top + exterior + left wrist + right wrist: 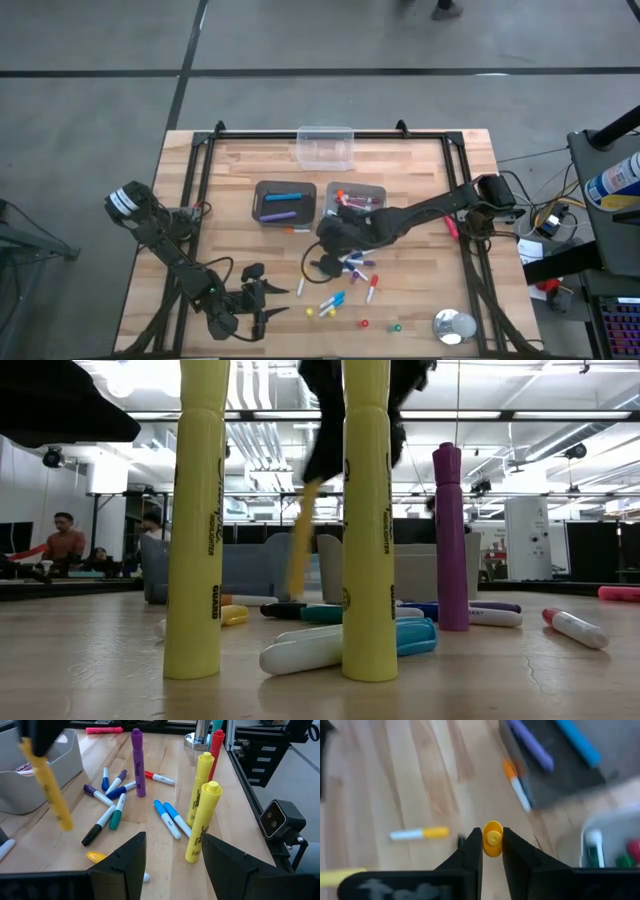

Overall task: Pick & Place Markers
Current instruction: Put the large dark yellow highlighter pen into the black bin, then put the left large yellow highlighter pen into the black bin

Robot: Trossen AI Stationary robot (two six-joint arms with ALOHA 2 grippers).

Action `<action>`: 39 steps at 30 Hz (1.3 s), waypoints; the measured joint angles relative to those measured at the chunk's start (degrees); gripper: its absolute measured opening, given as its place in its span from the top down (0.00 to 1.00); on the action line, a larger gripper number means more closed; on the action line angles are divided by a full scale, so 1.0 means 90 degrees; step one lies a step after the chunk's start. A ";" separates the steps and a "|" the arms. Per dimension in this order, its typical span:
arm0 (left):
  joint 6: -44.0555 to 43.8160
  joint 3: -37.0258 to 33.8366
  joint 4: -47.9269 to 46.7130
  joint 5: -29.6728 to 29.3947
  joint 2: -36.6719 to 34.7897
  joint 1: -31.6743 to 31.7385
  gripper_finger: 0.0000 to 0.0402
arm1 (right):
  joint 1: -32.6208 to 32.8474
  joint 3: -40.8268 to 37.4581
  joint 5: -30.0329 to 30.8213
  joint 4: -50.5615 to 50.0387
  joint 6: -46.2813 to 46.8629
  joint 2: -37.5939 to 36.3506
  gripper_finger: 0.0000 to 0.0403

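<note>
Overhead, the right gripper [330,238] is seen at the frame's centre, just below the two grey bins [278,203], but what it holds is hidden under the dark arm. Only in the right wrist view is the grip made plain: the fingers are closed on a yellow marker [493,839], seen end-on. From the left wrist view that marker [50,787] is shown hanging tilted at upper left, clear of the table, its top cut off by the dark gripper. At table height it appears only as a blurred yellow streak [300,545] behind two upright yellow highlighters [368,530]. Other markers [345,270] are scattered right of centre. The left gripper [262,302] is parked at lower left, fingers spread wide and empty.
</note>
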 joint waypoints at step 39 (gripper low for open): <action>-0.0232 -0.0127 -0.0036 0.0002 0.0000 -0.0001 0.54 | -0.0757 0.0171 0.0686 0.1672 -0.0881 0.0063 0.47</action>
